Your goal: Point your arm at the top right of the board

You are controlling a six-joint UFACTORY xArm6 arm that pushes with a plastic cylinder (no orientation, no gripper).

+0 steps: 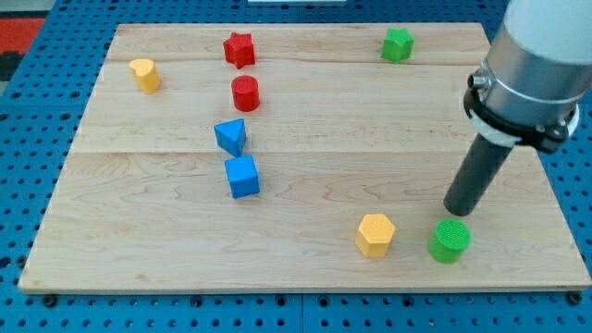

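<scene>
My tip rests on the wooden board at the view's lower right, just above the green cylinder and to the right of the yellow hexagonal block. The rod rises from it to the arm's grey body at the view's right edge. The board's top right corner lies behind the arm, near the green block at the top edge.
A red star and a red cylinder stand at the top centre-left. A yellow block is at the top left. A blue triangular block and a blue cube sit left of centre.
</scene>
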